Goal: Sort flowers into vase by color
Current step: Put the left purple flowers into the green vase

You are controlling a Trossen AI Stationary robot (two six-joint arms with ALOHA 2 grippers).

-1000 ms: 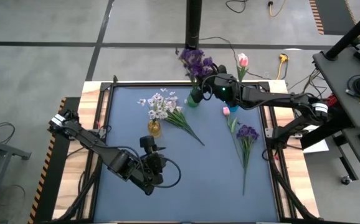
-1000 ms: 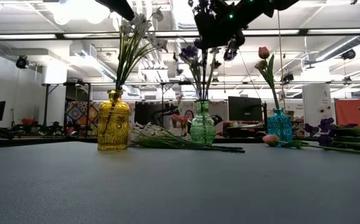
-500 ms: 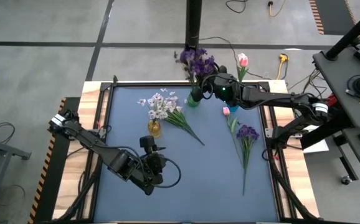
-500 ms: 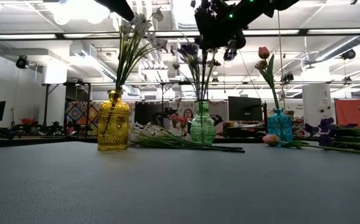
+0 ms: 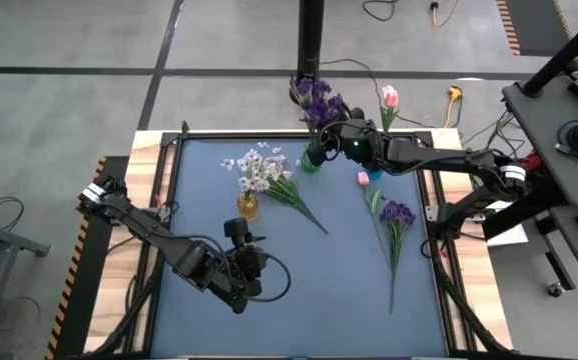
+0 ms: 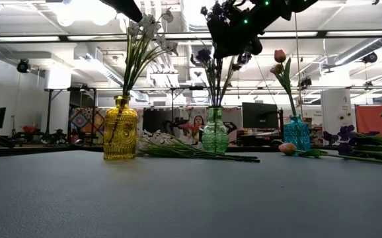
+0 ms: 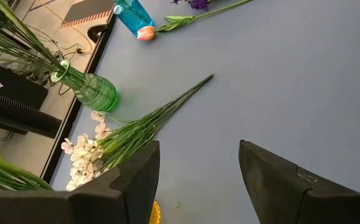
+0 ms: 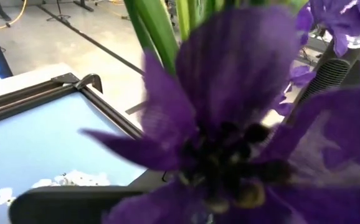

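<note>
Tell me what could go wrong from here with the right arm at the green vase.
1. The right gripper is shut on the purple flowers above the green vase; pulling sideways could tip the narrow vase.
2. Once released, the top-heavy blossoms lean past the table's far edge and may topple the vase.
3. The blue vase with its tulip stands close by and could be bumped as the arm backs away.

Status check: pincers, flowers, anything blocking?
Right pincer shut, over green vase among purple flowers. Left pincer open, parked near table's front. Purple sprig, pink bud, white spray lie unsorted. Nothing blocking.
</note>
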